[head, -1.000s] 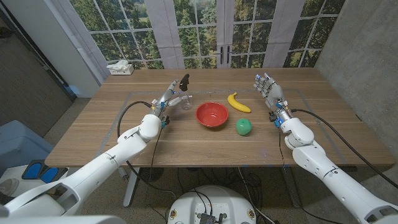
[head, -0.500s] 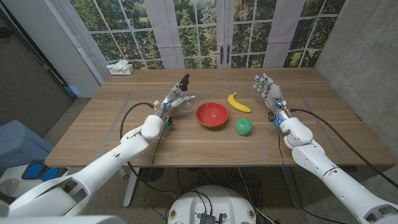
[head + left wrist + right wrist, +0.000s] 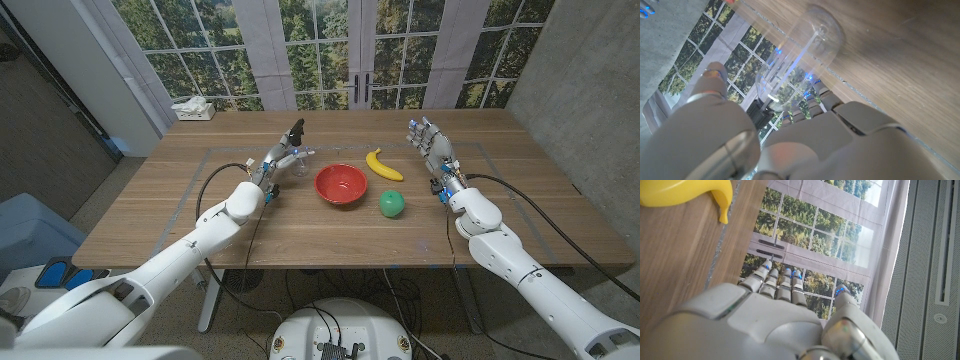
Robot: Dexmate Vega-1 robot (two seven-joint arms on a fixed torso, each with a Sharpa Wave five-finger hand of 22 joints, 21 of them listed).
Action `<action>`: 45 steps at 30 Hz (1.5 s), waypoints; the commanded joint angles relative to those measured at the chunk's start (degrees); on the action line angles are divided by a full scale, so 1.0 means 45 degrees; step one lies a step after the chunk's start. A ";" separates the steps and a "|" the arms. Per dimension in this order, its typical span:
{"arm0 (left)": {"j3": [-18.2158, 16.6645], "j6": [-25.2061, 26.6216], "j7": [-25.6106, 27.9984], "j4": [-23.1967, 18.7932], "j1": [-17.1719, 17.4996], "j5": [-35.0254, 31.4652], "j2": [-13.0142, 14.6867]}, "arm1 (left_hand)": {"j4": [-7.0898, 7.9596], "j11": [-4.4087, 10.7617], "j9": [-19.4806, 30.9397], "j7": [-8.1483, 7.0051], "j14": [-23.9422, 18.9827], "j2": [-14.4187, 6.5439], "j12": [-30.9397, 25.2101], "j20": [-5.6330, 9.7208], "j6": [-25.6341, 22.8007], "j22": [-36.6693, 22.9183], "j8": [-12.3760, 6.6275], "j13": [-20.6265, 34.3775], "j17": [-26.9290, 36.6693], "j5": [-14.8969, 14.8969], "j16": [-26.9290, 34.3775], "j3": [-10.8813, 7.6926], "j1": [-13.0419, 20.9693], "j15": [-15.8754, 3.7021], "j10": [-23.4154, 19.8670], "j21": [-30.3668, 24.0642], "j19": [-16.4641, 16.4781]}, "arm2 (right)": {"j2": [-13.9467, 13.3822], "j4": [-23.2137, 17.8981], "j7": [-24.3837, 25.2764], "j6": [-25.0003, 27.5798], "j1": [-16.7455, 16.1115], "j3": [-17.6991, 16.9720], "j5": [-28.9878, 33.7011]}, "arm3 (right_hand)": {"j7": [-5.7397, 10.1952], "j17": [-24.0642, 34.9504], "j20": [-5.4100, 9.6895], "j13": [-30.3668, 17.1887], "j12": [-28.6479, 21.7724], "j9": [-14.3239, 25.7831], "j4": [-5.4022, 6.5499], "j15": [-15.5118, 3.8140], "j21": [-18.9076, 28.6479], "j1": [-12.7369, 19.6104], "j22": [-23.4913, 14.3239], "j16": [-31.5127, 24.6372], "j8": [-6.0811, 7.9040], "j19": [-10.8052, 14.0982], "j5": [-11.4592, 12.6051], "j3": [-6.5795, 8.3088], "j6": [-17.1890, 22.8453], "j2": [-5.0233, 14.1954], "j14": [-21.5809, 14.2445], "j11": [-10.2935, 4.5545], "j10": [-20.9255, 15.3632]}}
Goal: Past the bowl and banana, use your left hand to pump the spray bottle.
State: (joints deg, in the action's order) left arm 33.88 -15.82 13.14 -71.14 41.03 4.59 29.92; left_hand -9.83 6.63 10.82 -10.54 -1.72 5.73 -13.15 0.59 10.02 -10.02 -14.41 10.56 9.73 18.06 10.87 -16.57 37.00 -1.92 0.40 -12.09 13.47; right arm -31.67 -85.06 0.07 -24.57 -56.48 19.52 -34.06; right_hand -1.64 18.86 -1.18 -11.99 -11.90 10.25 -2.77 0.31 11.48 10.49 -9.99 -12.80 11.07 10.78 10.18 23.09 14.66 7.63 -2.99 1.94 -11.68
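Observation:
A clear spray bottle (image 3: pixel 299 158) with a black head stands left of the red bowl (image 3: pixel 341 184). My left hand (image 3: pixel 277 163) is around it from the near side. In the left wrist view the bottle (image 3: pixel 795 60) lies between the thumb and the fingers (image 3: pixel 807 102), close to the palm. The yellow banana (image 3: pixel 383 166) lies to the right of the bowl, and its tip (image 3: pixel 685 192) appears in the right wrist view. My right hand (image 3: pixel 432 145) stands at the right with fingers open and pointing forward, holding nothing.
A green ball (image 3: pixel 392 204) sits in front of the banana, right of the bowl. A white box (image 3: pixel 193 109) lies at the table's far left corner. Windows stand behind the table's far edge.
My left hand has edged forward and is still open around the spray bottle. The right hand, bowl, banana and ball have not moved.

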 commanded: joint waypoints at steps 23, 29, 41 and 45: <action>-0.0037 0.0490 -0.2090 -0.0101 -0.0624 0.1518 0.0004 | -0.0153 -0.0649 0.0040 -0.0182 -0.1664 -0.1509 -0.0046 -0.0946 -0.1380 -0.0051 -0.0649 0.0129 0.0038 -0.1464 0.0079 -0.1505 0.3632 -0.0109 -0.1650 0.0136 0.0180 | 0.0139 0.0211 0.0111 -0.0113 -0.0018 -0.0136 -0.0132 | -0.0016 0.0043 -0.0085 -0.0013 -0.0114 0.0065 -0.0019 0.0024 0.0096 -0.0198 -0.0036 -0.0140 0.0078 0.0231 0.0013 -0.0083 0.0255 0.0048 -0.0350 0.0073 -0.0276; -0.0081 0.0831 -0.2025 -0.0359 -0.0542 0.1694 -0.0028 | -0.0169 -0.0334 0.0038 -0.0444 -0.2609 -0.2282 -0.0111 -0.1058 -0.2313 -0.0073 -0.0788 0.0154 0.0061 -0.1455 0.0199 -0.2087 0.4921 -0.0468 -0.2348 0.0053 0.0382 | 0.0107 0.0229 0.0063 -0.0063 -0.0012 -0.0159 -0.0200 | -0.0013 0.0044 -0.0085 -0.0017 -0.0120 0.0067 -0.0021 0.0008 0.0093 -0.0213 -0.0037 -0.0154 0.0072 0.0238 0.0014 -0.0086 0.0258 0.0059 -0.0372 0.0073 -0.0306; -0.0191 0.1106 -0.2175 -0.0503 -0.0428 0.2295 -0.0187 | -0.0153 0.0222 0.0175 -0.0436 -0.6478 -0.3807 -0.0721 -0.0201 -0.4092 -0.0337 -0.1037 0.0414 0.0459 -0.1583 0.1288 -0.3203 0.7752 -0.2473 -0.5049 -0.0895 0.2390 | 0.0008 0.0142 0.0098 0.0090 -0.0039 -0.0188 -0.0212 | -0.0009 0.0046 -0.0084 -0.0023 -0.0120 0.0070 -0.0025 0.0016 0.0090 -0.0236 -0.0038 -0.0163 0.0063 0.0256 0.0017 -0.0089 0.0265 0.0082 -0.0374 0.0100 -0.0335; -0.0254 0.1238 -0.2320 -0.0519 -0.0397 0.2598 -0.0225 | 0.0039 0.0255 0.0343 -0.0436 -0.7674 -0.3976 -0.0921 0.0191 -0.4898 -0.0671 -0.1447 0.0719 0.1100 -0.1610 0.1922 -0.3868 0.8701 -0.2560 -0.5588 -0.1544 0.2919 | 0.0000 0.0141 0.0046 0.0163 -0.0029 -0.0173 -0.0274 | -0.0008 0.0047 -0.0075 -0.0024 -0.0116 0.0071 -0.0027 0.0019 0.0088 -0.0239 -0.0039 -0.0161 0.0058 0.0258 0.0019 -0.0087 0.0259 0.0092 -0.0362 0.0108 -0.0332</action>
State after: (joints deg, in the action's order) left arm 33.22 -11.74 4.10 -73.17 38.83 13.43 29.40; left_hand -11.10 7.68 11.74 -12.30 -30.05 -3.95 -16.59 0.57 -10.14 -11.97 -19.77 12.84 12.85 10.79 17.77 -28.44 65.93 0.32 -23.21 -17.17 25.02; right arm -31.38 -84.11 0.35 -24.71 -56.56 18.78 -34.98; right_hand -1.73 18.89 -1.33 -12.00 -11.90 10.25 -2.84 0.31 11.49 9.57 -9.99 -13.24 11.07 11.35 10.18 22.69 15.34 8.38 -4.22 2.25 -12.80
